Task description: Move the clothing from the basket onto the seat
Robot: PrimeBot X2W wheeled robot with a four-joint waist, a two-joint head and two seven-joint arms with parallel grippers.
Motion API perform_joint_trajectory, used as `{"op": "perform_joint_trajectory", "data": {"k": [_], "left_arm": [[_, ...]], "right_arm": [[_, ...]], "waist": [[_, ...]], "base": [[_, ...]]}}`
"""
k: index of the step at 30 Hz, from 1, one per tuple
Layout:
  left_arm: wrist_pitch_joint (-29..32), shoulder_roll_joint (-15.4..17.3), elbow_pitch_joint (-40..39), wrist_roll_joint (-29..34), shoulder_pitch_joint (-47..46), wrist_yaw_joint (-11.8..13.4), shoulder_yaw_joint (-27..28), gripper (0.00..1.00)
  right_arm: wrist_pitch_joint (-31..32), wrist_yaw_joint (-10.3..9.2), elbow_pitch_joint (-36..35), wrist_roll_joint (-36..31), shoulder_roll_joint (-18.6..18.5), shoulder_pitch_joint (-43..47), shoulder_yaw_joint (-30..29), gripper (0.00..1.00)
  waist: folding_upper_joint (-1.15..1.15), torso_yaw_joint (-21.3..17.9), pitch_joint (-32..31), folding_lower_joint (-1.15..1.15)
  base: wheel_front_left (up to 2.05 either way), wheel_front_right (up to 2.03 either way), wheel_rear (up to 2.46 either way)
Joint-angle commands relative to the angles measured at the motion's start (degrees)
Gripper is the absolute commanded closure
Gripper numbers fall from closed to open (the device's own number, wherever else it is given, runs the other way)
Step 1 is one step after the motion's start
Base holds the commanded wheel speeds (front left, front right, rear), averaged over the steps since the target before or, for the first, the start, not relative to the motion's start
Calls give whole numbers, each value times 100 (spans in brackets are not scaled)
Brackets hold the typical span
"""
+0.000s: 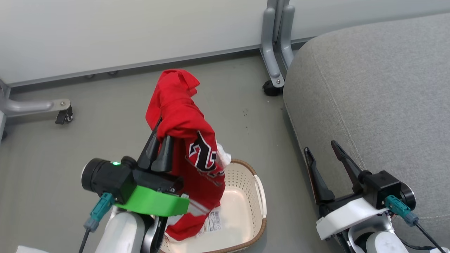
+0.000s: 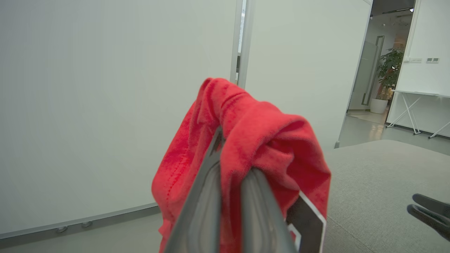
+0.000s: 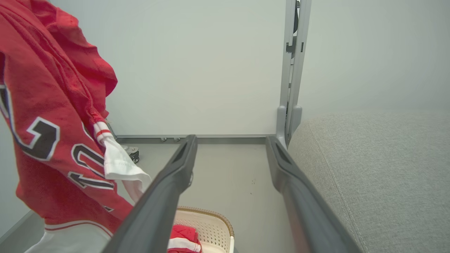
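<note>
Seat (image 1: 379, 88): big grey cushion, takes the right side of the head view, top to btm. Floor (image 1: 88, 123): grey, left and ctr. White partition (image 1: 123, 31) runs across the top, w/ its caster leg (image 1: 276, 70) just beside the seat's upper-left edge.

Clothing (image 1: 182, 119): red jersey, ctr-left, hanging from L gripper (image 1: 161, 138). Its lower end is over the basket's left part; can't tell if it touches. Not on seat.

Basket (image 1: 262, 200): btm ctr, on floor, near seat but apart. R wrist view, btm ctr: a second red-and-white piece (image 3: 182, 239) lies inside it.

L gripper: lower left, fingers pressed together, pinching a jersey fold.

R gripper (image 1: 320, 147): lower right, fingers spread wide w/ nothing between, beside seat's left edge.
</note>
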Motion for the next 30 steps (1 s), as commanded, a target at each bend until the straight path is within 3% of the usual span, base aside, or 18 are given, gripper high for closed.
{"op": "perform_joint_trajectory", "data": {"k": [1, 13, 30], "left_arm": [[-20, 0, -78, 61, 174, 29, -11, 100], [129, 171, -497, 21, 769, 159, -70, 100], [170, 218, -651, -46, 780, 209, -131, 100]], "right_arm": [[33, 0, -53, -16, -30, 126, 26, 0], [167, 0, -178, 103, -37, 542, 222, 0], [175, 0, -162, 134, -24, 525, 279, 0]], "waist": [[0, -27, -309, 1], [0, -173, -641, 1], [0, -127, -654, 1]], "base": [[0, 0, 0], [0, 0, 0], [0, 0, 0]]}}
